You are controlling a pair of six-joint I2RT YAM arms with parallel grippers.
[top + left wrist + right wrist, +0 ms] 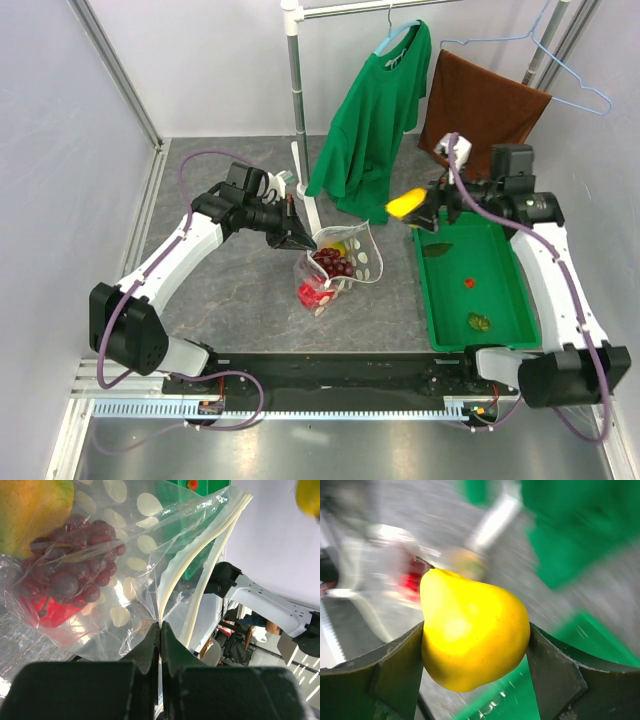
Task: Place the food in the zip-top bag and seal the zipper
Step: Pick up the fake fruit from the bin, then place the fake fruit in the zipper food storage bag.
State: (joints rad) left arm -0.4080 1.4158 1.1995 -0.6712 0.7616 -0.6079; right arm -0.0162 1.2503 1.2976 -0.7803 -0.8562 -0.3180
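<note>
The dotted zip-top bag (345, 268) stands open on the table, its mouth towards the right. My left gripper (300, 238) is shut on the bag's mouth edge by the zipper (200, 575) and holds it up. Inside the bag lie the purple grape bunch (75, 565), the red pepper piece (50, 612) and a yellow-orange mango-like fruit (30, 510). My right gripper (418, 211) is shut on a second yellow fruit (472, 635) and holds it in the air right of the bag, over the green tray's far left corner. That fruit also shows in the top view (403, 207).
The green tray (500, 300) lies at the right with a small red piece (468, 283) and two leaf pieces in it. A white pole (298, 120), a hanging green shirt (375, 120) and a brown towel (480, 110) stand behind the bag.
</note>
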